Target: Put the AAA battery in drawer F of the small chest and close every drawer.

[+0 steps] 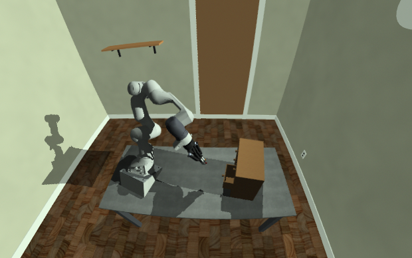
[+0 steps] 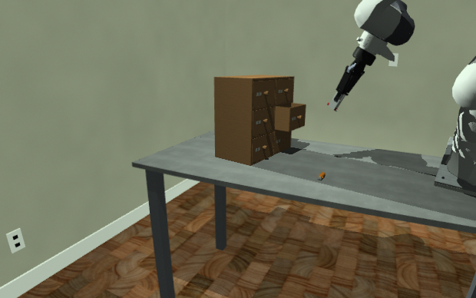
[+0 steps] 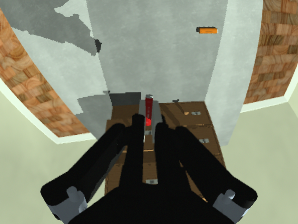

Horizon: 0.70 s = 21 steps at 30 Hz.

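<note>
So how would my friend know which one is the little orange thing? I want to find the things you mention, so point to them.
Find the grey table (image 1: 199,179) (image 2: 184,161) (image 3: 155,50) with the brown chest of drawers (image 1: 250,159) (image 2: 233,119) (image 3: 175,117) on it. Out in front of the drawers lies the little orange thing (image 2: 322,175) (image 3: 208,30), short and stubby with a dark end. It's on the tabletop, while the red battery (image 1: 205,163) (image 2: 335,110) (image 3: 149,107) is up in the pincer (image 1: 203,161) (image 2: 333,104) (image 3: 148,109).

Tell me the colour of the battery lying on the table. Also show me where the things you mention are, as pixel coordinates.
Orange (image 2: 322,175) (image 3: 208,30), with a dark end; clearest in the wrist view.

A white, rounded arm (image 1: 159,96) (image 2: 384,23) with dark grey sections, 1 black gripper (image 1: 196,153) (image 2: 335,104) (image 3: 148,109), apparently silvery knuckles.
</note>
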{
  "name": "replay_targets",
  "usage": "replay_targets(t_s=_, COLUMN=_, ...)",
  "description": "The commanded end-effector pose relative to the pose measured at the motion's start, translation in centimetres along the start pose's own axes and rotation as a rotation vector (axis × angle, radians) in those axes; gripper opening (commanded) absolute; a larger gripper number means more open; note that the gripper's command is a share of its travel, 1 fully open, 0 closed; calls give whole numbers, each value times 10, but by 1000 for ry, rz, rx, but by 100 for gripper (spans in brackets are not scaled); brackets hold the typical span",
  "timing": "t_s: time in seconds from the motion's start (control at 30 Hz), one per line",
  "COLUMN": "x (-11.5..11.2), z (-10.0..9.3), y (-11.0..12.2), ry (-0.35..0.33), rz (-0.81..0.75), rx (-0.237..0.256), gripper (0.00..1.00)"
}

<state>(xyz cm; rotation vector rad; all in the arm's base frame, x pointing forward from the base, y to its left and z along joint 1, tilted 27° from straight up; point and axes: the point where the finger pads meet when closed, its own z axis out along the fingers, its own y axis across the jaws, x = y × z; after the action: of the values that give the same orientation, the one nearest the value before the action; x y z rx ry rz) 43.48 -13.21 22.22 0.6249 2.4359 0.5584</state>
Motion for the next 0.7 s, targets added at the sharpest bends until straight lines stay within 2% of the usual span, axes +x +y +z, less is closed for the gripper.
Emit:
replay_targets(t_s=0.0, x=-21, z=-3, y=-9, ry=-240, rz=-119, rx=-3, gripper=3)
replay_targets(t_s=0.07, x=-21, z=-3, y=-9, ry=-240, rz=-119, rx=-3, gripper=3)
replay_targets(t_s=0.5, x=-14, z=-3, y=-10, ry=-478, rz=-118, rx=-17, gripper=3)
replay_targets(t_s=0.67, x=-13, z=-3, y=-10, ry=-516, rz=-118, rx=-19, gripper=3)
